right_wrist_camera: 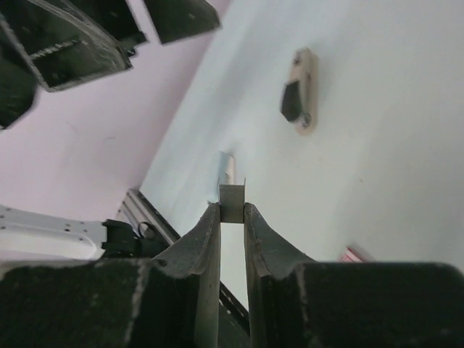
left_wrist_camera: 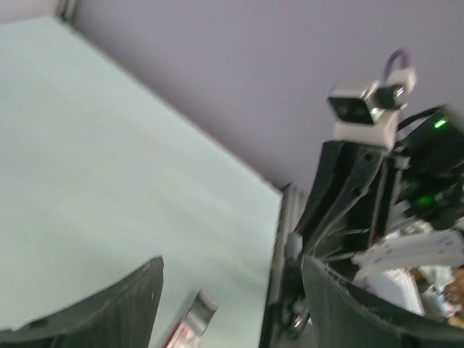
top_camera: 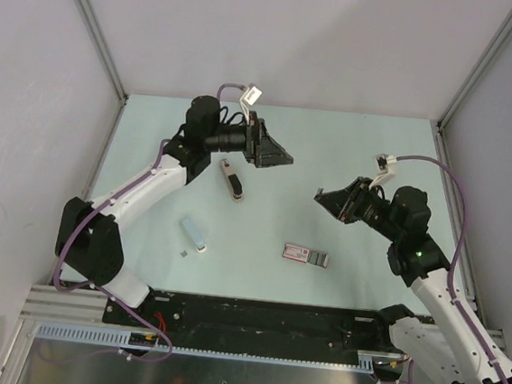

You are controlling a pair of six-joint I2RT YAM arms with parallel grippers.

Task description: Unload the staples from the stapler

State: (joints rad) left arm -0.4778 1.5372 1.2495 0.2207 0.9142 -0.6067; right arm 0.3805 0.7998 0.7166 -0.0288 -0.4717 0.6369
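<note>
right gripper (top_camera: 325,197): pinched tight on a small strip of staples (right_wrist_camera: 232,197), held up in the air to the right of the stapler (top_camera: 232,178), I think to carry them away | stapler: lies flat on the table (top_camera: 378,149) | left gripper (top_camera: 279,155): fingers wide apart, holds nothing, hangs just past the stapler's far side, maybe ready to help

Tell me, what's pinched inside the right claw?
A small grey strip of staples sits between the right gripper's fingertips. Only its top end shows; the rest is hidden between the fingers.

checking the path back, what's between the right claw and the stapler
Bare table only, seen in the top view; the right claw, pinching staples, has nothing between it and the stapler.
</note>
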